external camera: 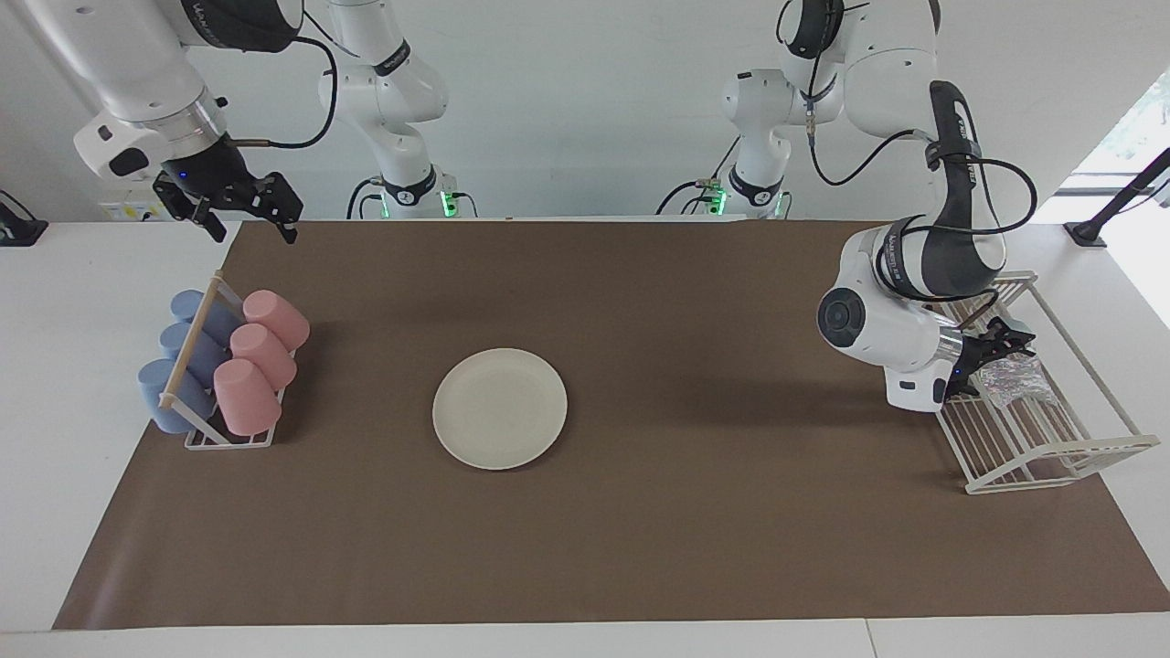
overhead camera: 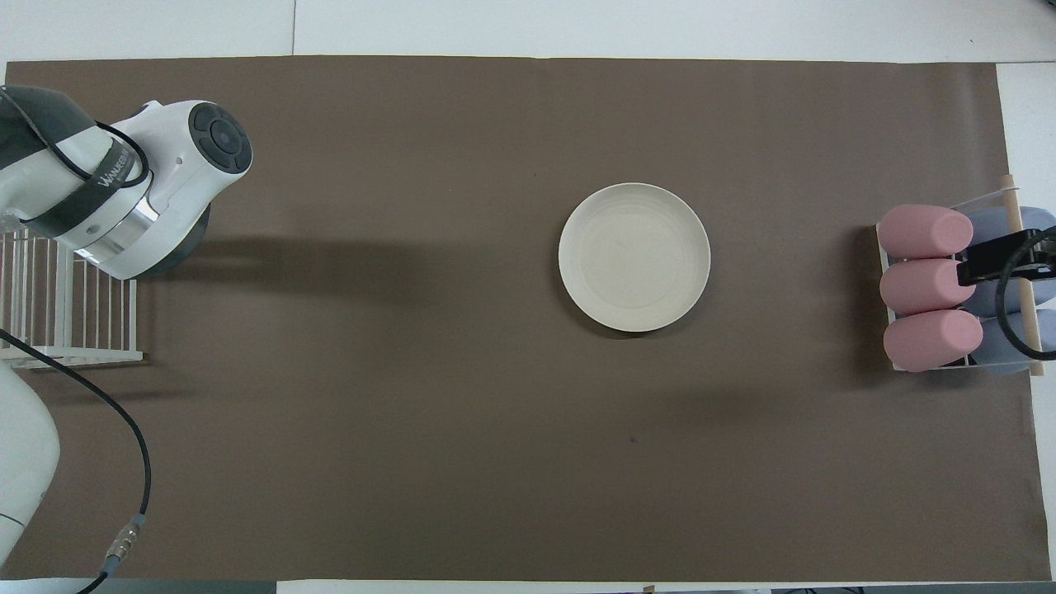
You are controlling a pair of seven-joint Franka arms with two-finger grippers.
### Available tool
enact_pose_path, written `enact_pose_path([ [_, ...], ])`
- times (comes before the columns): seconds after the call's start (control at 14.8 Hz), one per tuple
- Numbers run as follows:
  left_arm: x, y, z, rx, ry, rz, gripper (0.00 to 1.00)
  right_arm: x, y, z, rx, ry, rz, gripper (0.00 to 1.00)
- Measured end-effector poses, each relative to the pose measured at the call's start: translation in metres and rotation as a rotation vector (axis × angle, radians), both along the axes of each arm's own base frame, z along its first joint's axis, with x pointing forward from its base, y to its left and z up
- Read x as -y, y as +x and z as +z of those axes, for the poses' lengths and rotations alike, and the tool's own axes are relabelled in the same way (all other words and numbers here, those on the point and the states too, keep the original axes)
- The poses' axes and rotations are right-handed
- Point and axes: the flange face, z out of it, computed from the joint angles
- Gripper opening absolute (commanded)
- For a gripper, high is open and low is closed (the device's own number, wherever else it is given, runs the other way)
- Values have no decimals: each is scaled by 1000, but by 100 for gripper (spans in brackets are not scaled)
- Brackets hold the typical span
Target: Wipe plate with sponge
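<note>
The cream-white plate (external camera: 500,408) (overhead camera: 634,256) lies bare in the middle of the brown mat. The glittery grey sponge (external camera: 1011,376) lies in the white wire rack (external camera: 1042,450) at the left arm's end of the table. My left gripper (external camera: 998,355) is open just above the sponge, its fingers spread and holding nothing. In the overhead view the left arm's wrist (overhead camera: 157,194) hides both gripper and sponge. My right gripper (external camera: 247,217) waits open and empty, high over the mat's corner near the cup rack.
A rack of pink and blue cups (external camera: 224,366) (overhead camera: 949,289) stands at the right arm's end of the table. The wire rack (overhead camera: 66,305) sits partly under the left arm. A brown mat (external camera: 640,548) covers the table.
</note>
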Motion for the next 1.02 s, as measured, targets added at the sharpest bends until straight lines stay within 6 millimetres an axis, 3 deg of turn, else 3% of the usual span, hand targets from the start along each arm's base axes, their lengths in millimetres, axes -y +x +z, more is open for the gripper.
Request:
enact_pose_path([
  [0.14, 5, 1, 13, 21, -93, 24, 100, 0, 0, 0, 0, 0, 0, 100],
  [0.27, 7, -4, 47, 7, -225, 26, 100, 0, 0, 0, 0, 0, 0, 100],
  [0.47, 1, -20, 96, -11, -409, 31, 100, 0, 0, 0, 1, 0, 0, 100],
  [1.02, 25, -69, 178, 4, -946, 96, 100, 0, 0, 0, 1, 0, 0, 100],
])
